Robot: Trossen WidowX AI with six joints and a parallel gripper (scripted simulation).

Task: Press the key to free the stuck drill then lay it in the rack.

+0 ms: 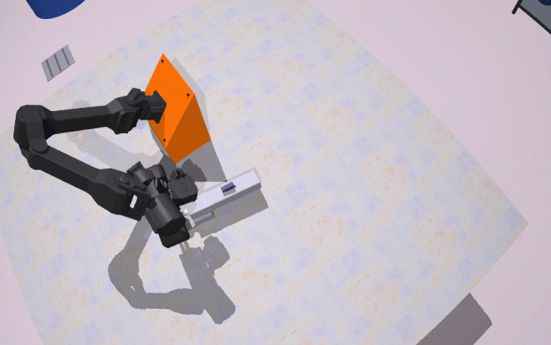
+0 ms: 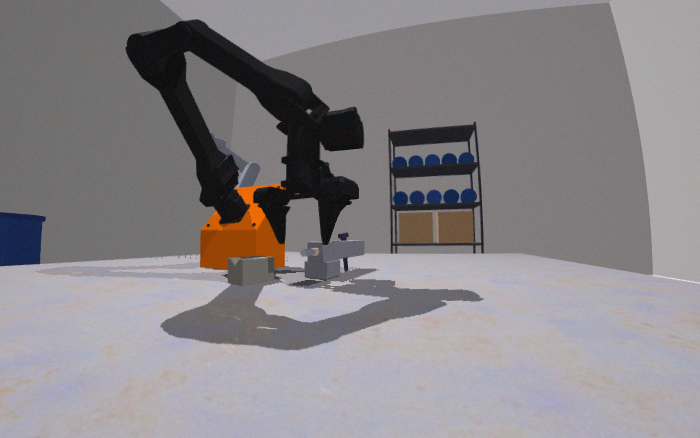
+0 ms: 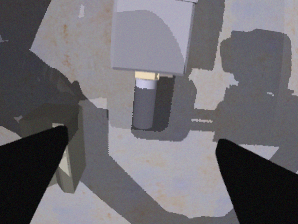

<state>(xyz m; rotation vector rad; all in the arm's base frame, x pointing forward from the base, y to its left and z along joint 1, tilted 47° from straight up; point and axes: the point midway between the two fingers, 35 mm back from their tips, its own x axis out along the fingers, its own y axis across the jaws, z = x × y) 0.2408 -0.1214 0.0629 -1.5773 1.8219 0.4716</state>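
A long pale grey block (image 1: pixel 247 180) (image 2: pixel 353 248) (image 3: pixel 150 37) stands on the table. The dark blue key (image 1: pixel 228 187) (image 2: pixel 343 236) sits in its top; its head shows just above the top and a dark stem shows below the block. The drill (image 2: pixel 305 252) (image 3: pixel 144 107) is a short round bar sticking out of the block's near end, pale at its root and shaded grey. The grey-green rack (image 2: pixel 247 272) (image 3: pixel 76 150) stands beside it, partly behind my left finger in the wrist view. My gripper (image 2: pixel 303 242) (image 3: pixel 143 140) is open and empty, above the drill's end, fingers either side.
The orange arm base (image 1: pixel 174 109) (image 2: pixel 227 250) stands beyond the block and rack. The block's far end (image 1: pixel 255 176) points away from my gripper. Shelving (image 2: pixel 433 169) stands far behind, and a blue bin (image 2: pixel 20 240) is at the far left.
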